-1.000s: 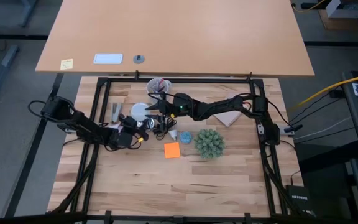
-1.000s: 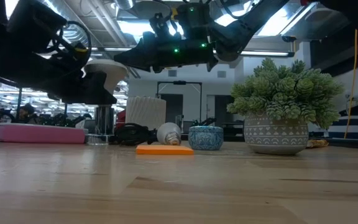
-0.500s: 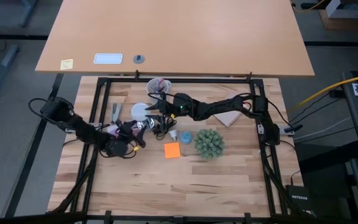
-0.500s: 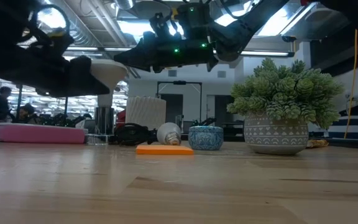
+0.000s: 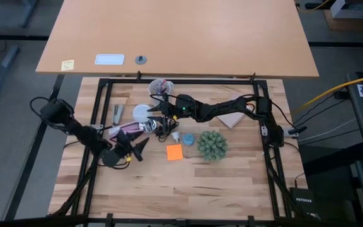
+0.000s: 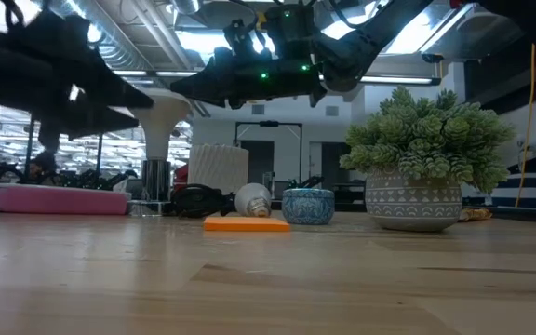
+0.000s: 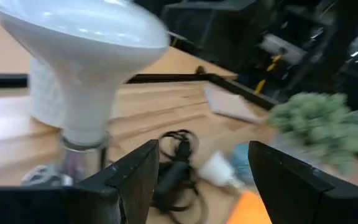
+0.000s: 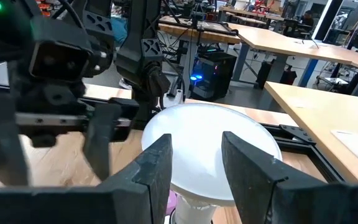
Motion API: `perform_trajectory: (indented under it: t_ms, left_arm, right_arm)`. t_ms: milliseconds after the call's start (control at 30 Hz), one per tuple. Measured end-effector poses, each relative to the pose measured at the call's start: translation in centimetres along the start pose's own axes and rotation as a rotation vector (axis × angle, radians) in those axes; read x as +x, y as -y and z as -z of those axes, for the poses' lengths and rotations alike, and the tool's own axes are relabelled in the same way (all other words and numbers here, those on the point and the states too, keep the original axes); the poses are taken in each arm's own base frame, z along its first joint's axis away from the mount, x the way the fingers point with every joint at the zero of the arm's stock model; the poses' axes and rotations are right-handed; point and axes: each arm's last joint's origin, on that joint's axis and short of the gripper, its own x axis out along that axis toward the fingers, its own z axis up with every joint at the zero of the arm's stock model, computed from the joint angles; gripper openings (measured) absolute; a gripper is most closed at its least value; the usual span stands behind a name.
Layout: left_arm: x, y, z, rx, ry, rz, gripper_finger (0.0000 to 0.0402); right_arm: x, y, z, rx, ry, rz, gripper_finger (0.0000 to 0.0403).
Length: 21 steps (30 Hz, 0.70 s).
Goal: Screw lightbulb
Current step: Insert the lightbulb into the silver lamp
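Dark left pincer (image 5: pixel 138 146) has pulled back from the lightbulb (image 5: pixel 142 113), gaping and empty; right pincer (image 5: pixel 159 111) open above it.

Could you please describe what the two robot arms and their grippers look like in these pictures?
Both arms are dark, jointed and slim, with black cables running along them. The left gripper has two flat, dark, pointed fingers. The right gripper has matching dark fingers, and small green lights glow on its wrist.

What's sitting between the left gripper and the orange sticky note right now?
Nothing. In the high view, the stretch of wooden table between the left gripper and the orange sticky note is bare.
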Motion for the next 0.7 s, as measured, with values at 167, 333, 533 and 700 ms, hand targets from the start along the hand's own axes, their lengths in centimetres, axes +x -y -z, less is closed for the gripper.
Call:
perform_trajectory:
  t_ms: [167,333,533,700]
  left_arm:
    - [-0.7,0.6,-0.6,-0.033,0.018,0.032,0.0194]
    - [-1.1,0.6,-1.0,0.036,0.073,-0.057,0.0120]
    - [-1.1,0.4,-1.1,0.104,0.101,-0.129,0.0038]
    - [-0.6,0.2,-1.2,0.128,0.107,-0.156,0.0003]
  right_arm:
    - [0.0,0.0,0.0,0.000,0.000,0.000,0.0143]
    - [0.0,0.0,0.0,0.000,-0.001,0.000,0.0143]
    - [0.0,0.0,0.1,0.003,-0.015,-0.003,0.0143]
    - [0.0,0.0,0.1,0.003,-0.015,-0.003,0.0143]
